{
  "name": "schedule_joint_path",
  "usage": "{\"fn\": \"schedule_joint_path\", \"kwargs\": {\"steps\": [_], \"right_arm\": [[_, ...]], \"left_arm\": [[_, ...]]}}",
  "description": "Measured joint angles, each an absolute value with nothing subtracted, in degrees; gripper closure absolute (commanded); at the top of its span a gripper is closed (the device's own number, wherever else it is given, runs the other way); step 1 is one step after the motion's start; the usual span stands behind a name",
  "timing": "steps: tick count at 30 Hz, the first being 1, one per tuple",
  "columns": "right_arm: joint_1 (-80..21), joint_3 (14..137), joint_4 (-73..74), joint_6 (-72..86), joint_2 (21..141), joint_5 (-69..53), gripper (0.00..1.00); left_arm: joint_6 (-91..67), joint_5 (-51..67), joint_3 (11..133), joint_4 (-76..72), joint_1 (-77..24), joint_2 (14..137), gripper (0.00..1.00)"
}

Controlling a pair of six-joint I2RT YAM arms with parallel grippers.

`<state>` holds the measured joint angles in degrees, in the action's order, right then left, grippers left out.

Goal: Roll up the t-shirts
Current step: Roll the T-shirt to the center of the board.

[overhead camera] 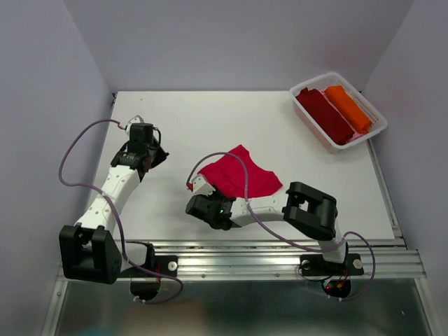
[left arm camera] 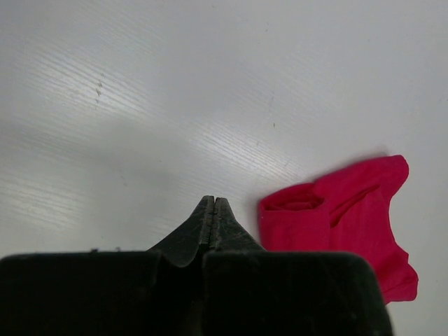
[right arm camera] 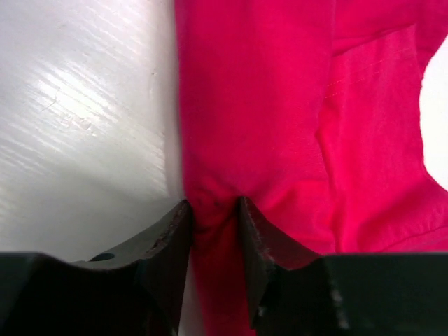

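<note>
- The red t-shirt point(overhead camera: 241, 175) lies in the middle of the white table point(overhead camera: 175, 119). It's mostly flat and folded into a narrowish band, with its near end at the right arm's wrist.
- The right gripper point(right arm camera: 213, 210) is pinching that end. A bunch of red cloth is squeezed between its two fingers, right where the fabric meets bare table. My guess is it grabs there because a roll has to start from an end.
- In the left wrist view, one end of the shirt looks curled into a small tube. So I'd say the roll is barely begun, nowhere near done.
- The left gripper point(left arm camera: 212, 204) is pressed together with nothing in it. It sits over bare table on the left, well apart from the shirt, probably just parked out of the way.
- A maroon t-shirt point(overhead camera: 325, 115) and an orange t-shirt point(overhead camera: 348, 108) sit rolled up side by side in the white basket point(overhead camera: 314, 81) at the far right corner. That looks like the drop-off for finished rolls, so I'd guess the red one goes there too.
- Brands and writing: I can't read any. There's no visible print or tag on the shirts, and no legible label on the basket or arms.
</note>
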<state>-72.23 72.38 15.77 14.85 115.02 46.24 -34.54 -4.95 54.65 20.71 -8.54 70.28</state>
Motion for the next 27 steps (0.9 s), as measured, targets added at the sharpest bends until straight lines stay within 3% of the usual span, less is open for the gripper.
{"fn": "schedule_joint_path", "kwargs": {"steps": [3,5,12,27], "right_arm": [[-72.4,72.2,15.3,15.2,115.5,48.2,0.92],[-72.5,71.8,14.5,15.3,115.5,48.7,0.99],[-72.3,69.6,12.3,15.3,113.8,46.9,0.99],[-67.4,66.7,7.0,24.3,104.9,16.2,0.99]], "left_arm": [[-34.5,-4.7,54.3,20.5,-8.5,70.2,1.00],[-34.5,-4.5,54.2,20.4,-8.5,70.1,1.00],[-34.5,-4.5,54.0,20.4,-8.5,69.9,1.00],[-33.8,-5.0,54.0,20.6,-8.5,69.4,1.00]]}}
